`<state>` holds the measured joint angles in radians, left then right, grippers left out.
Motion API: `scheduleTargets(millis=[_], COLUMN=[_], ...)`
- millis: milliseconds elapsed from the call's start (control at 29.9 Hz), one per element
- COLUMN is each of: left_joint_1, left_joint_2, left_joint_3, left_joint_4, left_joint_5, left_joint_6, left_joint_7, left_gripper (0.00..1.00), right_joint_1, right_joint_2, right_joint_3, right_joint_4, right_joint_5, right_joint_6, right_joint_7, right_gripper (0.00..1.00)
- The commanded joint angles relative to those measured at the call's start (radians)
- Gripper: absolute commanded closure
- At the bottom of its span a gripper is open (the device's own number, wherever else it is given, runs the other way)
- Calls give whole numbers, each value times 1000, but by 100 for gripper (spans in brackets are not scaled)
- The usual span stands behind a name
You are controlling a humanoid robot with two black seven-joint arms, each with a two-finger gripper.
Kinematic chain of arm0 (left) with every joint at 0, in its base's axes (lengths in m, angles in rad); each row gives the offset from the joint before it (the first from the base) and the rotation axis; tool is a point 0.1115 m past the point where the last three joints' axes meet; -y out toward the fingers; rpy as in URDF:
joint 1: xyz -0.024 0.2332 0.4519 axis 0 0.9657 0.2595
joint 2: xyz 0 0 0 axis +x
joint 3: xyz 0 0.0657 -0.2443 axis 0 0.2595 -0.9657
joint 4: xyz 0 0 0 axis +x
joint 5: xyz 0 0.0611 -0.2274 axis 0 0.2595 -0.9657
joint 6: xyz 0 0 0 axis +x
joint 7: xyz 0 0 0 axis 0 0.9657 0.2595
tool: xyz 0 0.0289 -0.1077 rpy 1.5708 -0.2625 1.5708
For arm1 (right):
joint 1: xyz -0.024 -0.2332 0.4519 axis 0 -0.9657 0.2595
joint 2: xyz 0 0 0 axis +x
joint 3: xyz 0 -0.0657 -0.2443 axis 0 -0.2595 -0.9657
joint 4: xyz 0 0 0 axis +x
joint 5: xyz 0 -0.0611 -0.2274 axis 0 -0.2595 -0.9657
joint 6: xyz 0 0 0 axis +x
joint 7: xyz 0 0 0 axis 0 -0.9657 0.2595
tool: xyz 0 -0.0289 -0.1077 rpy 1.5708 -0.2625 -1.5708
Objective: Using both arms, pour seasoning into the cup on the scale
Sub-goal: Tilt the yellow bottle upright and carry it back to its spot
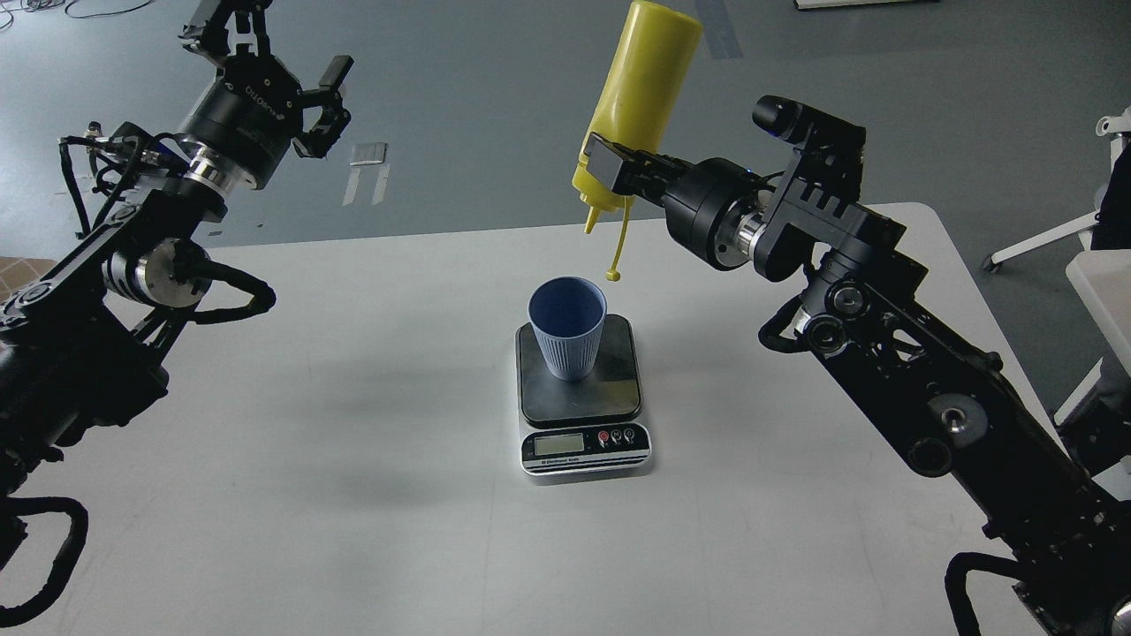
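— What did our right tool (610, 168) have?

— It was clamped on the neck end of the yellow bottle (638, 97), which we held upside down and tilted, nozzle pointing down-left, its cap (611, 276) dangling on the tether above the cup (567, 327).

— And the cup?

— Upright on the scale (583, 402) in the middle of the tabletop (309, 459), apart from the bottle.

— Our left tool (274, 53)?

— Raised far off to the left, fingers spread, gripping nothing.

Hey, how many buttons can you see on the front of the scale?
3. They sit in a row right of the display on the scale: one red, then two pale ones. More may be too small to see.
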<state>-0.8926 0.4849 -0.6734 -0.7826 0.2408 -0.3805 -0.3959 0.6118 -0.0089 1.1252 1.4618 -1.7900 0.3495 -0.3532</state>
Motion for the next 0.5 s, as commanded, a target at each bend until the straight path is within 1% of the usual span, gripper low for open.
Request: scheduleTargets(millis=[0, 33, 100, 167, 201, 234, 301, 368, 468], left_joint_1=[3, 3, 3, 1, 1, 0, -2, -2, -3], left_joint_2=[0, 0, -2, -2, -2, -2, -3, -3, -5], left_joint_3=[0, 0, 0, 0, 0, 0, 0, 0, 0], left_joint_4=[0, 0, 0, 0, 2, 0, 0, 0, 0], left_joint_5=[0, 0, 0, 0, 0, 0, 0, 0, 0], left_joint_6=[0, 0, 0, 0, 0, 0, 0, 0, 0], left_joint_7=[-1, -1, 0, 0, 0, 0, 0, 0, 0], left_gripper=[3, 3, 3, 3, 3, 3, 3, 3, 3], right_joint_1=[-24, -24, -24, -24, -30, -38, -67, -76, -113], right_joint_2=[9, 9, 9, 9, 9, 9, 9, 9, 9], right_joint_3=[141, 160, 223, 246, 270, 283, 347, 376, 445], right_joint_4=[-4, -9, -18, -20, -21, -21, -35, -44, -78], right_joint_5=[194, 237, 457, 581, 707, 772, 1008, 1108, 1358], right_joint_6=[2, 2, 0, -1, -1, -3, -17, -27, -49], right_joint_7=[-10, -15, -44, -58, -65, -69, -81, -93, -104], right_gripper=[100, 100, 100, 100, 100, 100, 100, 100, 100])
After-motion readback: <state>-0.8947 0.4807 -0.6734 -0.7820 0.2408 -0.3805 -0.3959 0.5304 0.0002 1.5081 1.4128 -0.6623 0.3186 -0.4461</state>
